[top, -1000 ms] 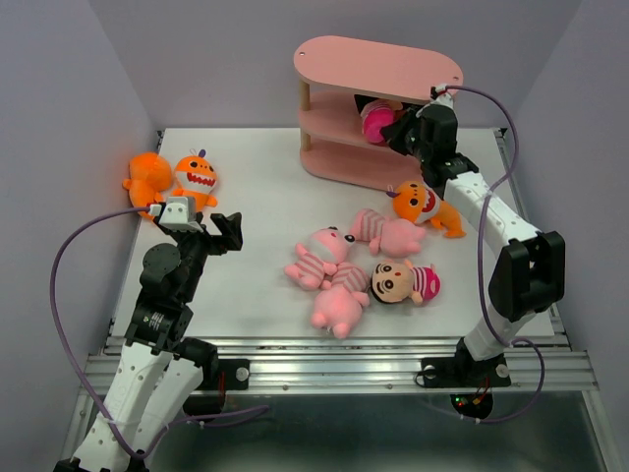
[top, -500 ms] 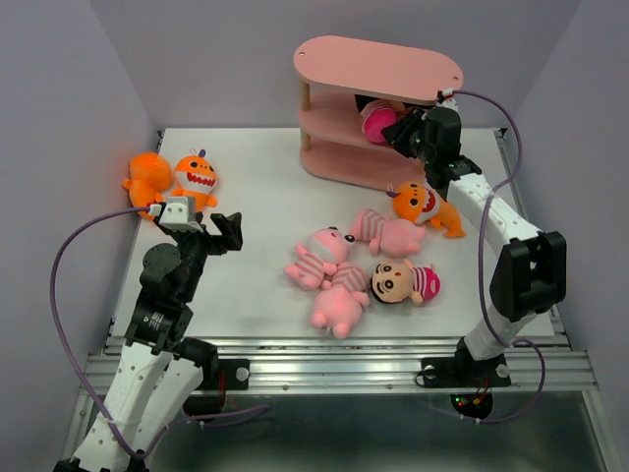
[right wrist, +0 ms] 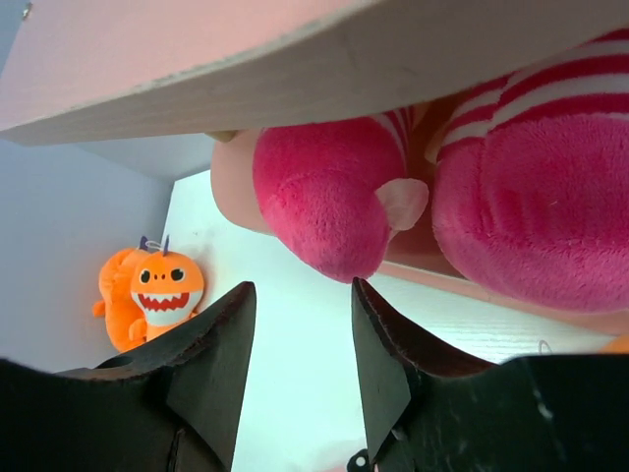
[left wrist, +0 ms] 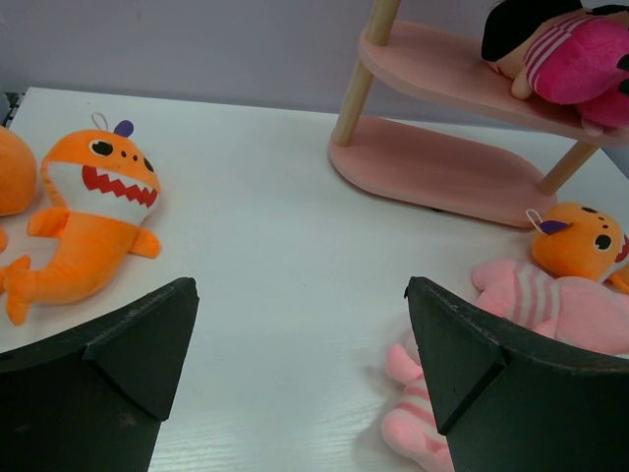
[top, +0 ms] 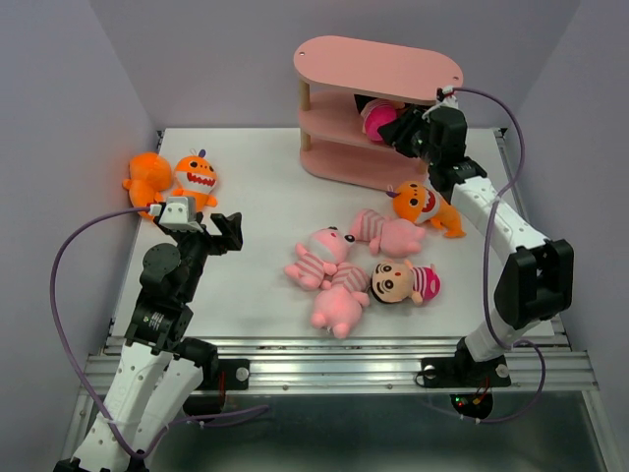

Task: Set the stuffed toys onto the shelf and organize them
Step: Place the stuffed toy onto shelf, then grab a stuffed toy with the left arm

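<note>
The pink shelf (top: 377,61) stands at the back. A black-haired doll in magenta (top: 377,119) lies on its middle tier. My right gripper (top: 403,133) is open and empty just in front of the doll; in the right wrist view its tips (right wrist: 303,290) sit just below the doll's magenta leg (right wrist: 324,197). My left gripper (top: 224,231) is open and empty over bare table (left wrist: 300,295). Two orange monsters (top: 197,177) lie at far left. A third monster (top: 421,205), three pink pigs (top: 316,258) and another doll (top: 403,282) lie mid-right.
The shelf's bottom tier (left wrist: 442,167) shows nothing on it in the left wrist view. Grey walls close the table at the left, back and right. The right arm's cable (top: 491,98) loops beside the shelf's right end.
My right gripper has drawn back a little to the right from the doll on the shelf. The doll stays on the middle tier. The left arm has not moved.
</note>
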Controlling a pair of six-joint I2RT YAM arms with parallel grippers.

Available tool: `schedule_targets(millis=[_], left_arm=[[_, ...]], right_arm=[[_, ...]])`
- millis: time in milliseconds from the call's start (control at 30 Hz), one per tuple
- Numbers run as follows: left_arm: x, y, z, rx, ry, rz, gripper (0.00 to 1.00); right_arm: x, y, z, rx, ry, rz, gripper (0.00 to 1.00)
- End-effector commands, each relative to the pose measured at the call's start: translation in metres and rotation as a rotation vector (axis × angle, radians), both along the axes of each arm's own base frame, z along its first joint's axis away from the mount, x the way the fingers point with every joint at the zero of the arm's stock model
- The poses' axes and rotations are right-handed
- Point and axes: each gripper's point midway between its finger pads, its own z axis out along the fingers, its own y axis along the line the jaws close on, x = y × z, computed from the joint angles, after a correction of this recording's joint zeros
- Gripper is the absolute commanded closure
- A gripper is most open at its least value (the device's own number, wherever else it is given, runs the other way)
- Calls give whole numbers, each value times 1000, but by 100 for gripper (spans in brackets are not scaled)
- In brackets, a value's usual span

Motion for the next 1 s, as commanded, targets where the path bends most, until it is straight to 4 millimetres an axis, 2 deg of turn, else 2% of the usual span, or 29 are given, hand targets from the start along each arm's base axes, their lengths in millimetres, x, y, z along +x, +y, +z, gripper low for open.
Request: schedule_targets(millis=[0,100,133,167,200,233,300,333,367,400,433,467,500,533,567,600,633,667,700,767,800,900,933,967], left_arm=[[2,0,9,5,-42,-1,2],[2,0,9,4,-42,-1,1],[1,0,10,4,-45,-1,2],[1,0,10,4,-45,-2,2],[1,0,10,6,-45,-4,2],[1,0,11,5,-48,-7,2],[0,-3,11,6,-50,-22,2],[0,-5,11,9,-51,-36,2],[-1,-8,11,12,-52,-50,2],[-2,-13,11,18,-55,-85,2],[-4,-21,11,19,-58,-129,2],[-8,-31,12,20,-65,-188,2],[-9,-36,13,22,-71,-221,2],[-14,-48,13,22,-79,-297,2],[-13,-49,10,23,-71,-298,2],[-17,-61,11,20,-76,-372,2],[-20,-72,8,11,-61,-440,2],[-21,-78,5,3,-45,-474,2],[-19,-85,-3,-6,-6,-507,2],[-25,-101,-9,-61,49,-601,2],[-23,-109,-17,-91,93,-623,2],[-34,-141,-22,-185,163,-679,4],[-34,-154,-29,-196,199,-689,4],[-44,-173,-25,-240,211,-721,5]], right_arm=[[-9,0,39,-6,-123,29,50],[-21,7,49,-65,-177,116,45],[-33,18,52,-80,-198,205,38],[-46,20,63,-142,-263,264,26],[-54,23,67,-165,-292,303,26],[-70,32,65,-181,-311,397,11],[-89,36,70,-289,-385,502,4],[-103,39,54,-318,-340,577,1],[-122,48,56,-336,-368,702,0],[-130,49,50,-430,-422,783,0],[-149,47,27,-438,-324,870,0],[-158,46,26,-500,-366,939,0],[-170,38,11,-513,-297,970,0],[-167,27,7,-551,-293,944,0],[-173,25,2,-552,-281,942,0],[-173,10,-16,-556,-241,916,0],[-173,-9,-16,-554,-238,874,0],[-173,-20,-22,-548,-217,849,0],[-175,-32,-37,-530,-176,829,0],[-179,-52,-44,-497,-171,804,1],[-176,-77,-55,-483,-133,741,3],[-180,-108,-64,-465,-125,672,3],[-179,-121,-68,-459,-114,636,3],[-182,-123,-75,-448,-103,636,3]])
